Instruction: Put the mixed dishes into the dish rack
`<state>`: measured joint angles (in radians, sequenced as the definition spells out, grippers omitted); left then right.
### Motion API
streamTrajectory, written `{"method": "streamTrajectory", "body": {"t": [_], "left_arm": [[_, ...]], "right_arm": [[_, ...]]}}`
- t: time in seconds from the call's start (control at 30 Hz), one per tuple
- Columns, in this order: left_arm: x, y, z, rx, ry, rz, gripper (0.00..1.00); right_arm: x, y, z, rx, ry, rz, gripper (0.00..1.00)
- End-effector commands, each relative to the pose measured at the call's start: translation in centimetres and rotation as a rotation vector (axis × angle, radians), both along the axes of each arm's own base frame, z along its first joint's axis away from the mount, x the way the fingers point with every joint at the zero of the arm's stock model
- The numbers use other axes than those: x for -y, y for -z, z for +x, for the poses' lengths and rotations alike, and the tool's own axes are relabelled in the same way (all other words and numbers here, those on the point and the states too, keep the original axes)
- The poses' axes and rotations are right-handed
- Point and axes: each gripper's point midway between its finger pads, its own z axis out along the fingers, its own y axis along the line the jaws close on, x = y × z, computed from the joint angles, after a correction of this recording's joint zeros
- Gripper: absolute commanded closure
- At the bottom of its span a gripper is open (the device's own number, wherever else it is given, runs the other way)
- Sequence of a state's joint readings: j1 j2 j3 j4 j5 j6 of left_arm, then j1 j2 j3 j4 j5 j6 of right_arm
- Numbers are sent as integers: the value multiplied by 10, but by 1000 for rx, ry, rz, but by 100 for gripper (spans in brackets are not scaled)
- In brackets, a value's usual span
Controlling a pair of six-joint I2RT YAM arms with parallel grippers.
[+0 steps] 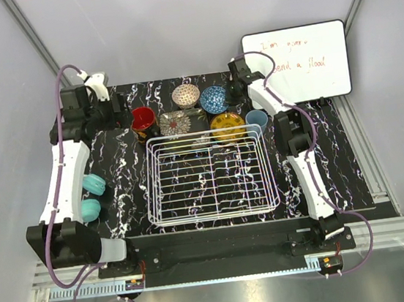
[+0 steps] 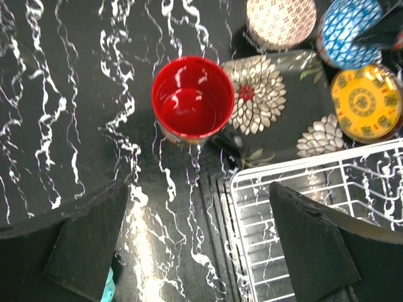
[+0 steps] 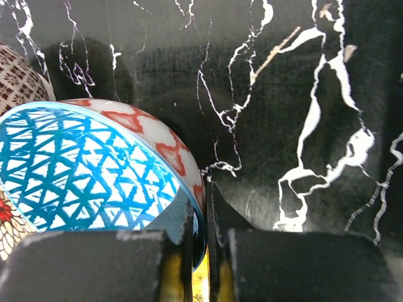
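1. Left edge of table (image 1: pixel 123 168): two teal lumps (image 1: pixel 92 184) lie beside the left arm, w/ bare top btwn them & the rack (image 1: pixel 213 214).
2. Left claw (image 2: pixel 198 242) hangs over the far-left area slanting to the right, jaws wide apart, holding nothing. Red mug (image 2: pixel 192 97) stands upright just ahead of it, near the rack's far-left corner.
3. Rack sits mid-table; the dishes crowd just behind its far edge.
4. That row, L to R: flowered saucer (image 1: pixel 176 123), beige bowl (image 1: pixel 185 95), blue bowl (image 3: pixel 82 170), yellow plate (image 1: pixel 227 124), light blue cup (image 1: pixel 257 119).
5. Right claw (image 3: pixel 200 214) reaches in from the right, clamped on the blue bowl's rim, one finger inside & one outside.
6. Whiteboard (image 1: pixel 298 62) stands at far right, behind the right arm.
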<state>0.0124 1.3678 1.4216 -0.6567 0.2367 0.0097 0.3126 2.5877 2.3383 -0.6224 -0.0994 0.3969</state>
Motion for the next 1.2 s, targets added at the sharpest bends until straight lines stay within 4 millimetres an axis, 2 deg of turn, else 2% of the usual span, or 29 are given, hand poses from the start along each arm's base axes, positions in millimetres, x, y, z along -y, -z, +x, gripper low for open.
{"method": "streamTrajectory", "body": {"t": [0.0,0.2,0.27,0.3,0.37,0.4,0.47,0.5,0.53,0.57,0.6,0.63,0.67,0.7,0.73,0.77,0.8,0.93,0.97,1.0,1.03,1.07,1.1,1.13,1.17], "left_arm": [[-7,-4,0,39,-10,34,1],[-8,12,-1,21,-5,40,1],[-9,13,-1,26,-4,49,1],[-9,13,-1,30,-3,52,1],[-9,13,-1,34,15,63,1],[-7,13,-2,37,32,62,1],[-3,13,-3,38,54,53,1],[-1,12,-4,40,64,47,1],[2,12,-4,39,79,36,1],[3,12,-4,38,83,33,1],[4,14,-3,33,86,29,1],[3,14,-3,32,79,24,1],[3,13,-1,34,73,24,1],[2,15,-1,30,72,24,1],[3,13,-1,32,70,23,1],[2,12,-1,35,70,22,1],[3,12,-1,35,71,21,1],[3,4,-1,54,75,22,1],[4,4,-1,54,75,20,1],[4,4,-2,53,76,19,1],[4,5,-2,52,75,18,1],[4,4,-3,55,73,18,1],[4,7,-3,48,74,15,1],[5,8,-4,44,74,12,1],[5,8,-4,44,73,10,1]], "right_arm": [[-5,-125,13,232,-10,12,100],[-9,-195,1,334,-32,41,100],[-15,-208,-6,345,-47,50,100],[-15,-221,-11,363,-49,55,100],[-12,-230,-19,359,-44,47,100],[-12,-241,-26,366,-45,49,100],[-5,-243,-41,332,-37,18,100],[-6,-258,-54,342,-35,15,100],[2,-248,-65,296,-13,-30,100],[8,-269,-80,330,-8,-48,100],[8,-248,-97,283,-22,-116,100],[15,-255,-102,327,10,-161,100],[21,-286,-121,395,19,-163,100],[14,-269,-140,382,-19,-234,100],[24,-275,-145,422,22,-305,100],[33,-293,-161,465,36,-324,100],[36,-283,-170,450,40,-359,100],[73,-272,-209,352,149,-518,100],[79,-277,-218,359,162,-525,100],[85,-269,-228,332,170,-560,100],[94,-271,-233,342,204,-615,100],[93,-269,-239,338,218,-635,100],[107,-264,-249,310,239,-733,100],[111,-259,-254,284,243,-784,100],[106,-245,-255,253,251,-829,100]]}}
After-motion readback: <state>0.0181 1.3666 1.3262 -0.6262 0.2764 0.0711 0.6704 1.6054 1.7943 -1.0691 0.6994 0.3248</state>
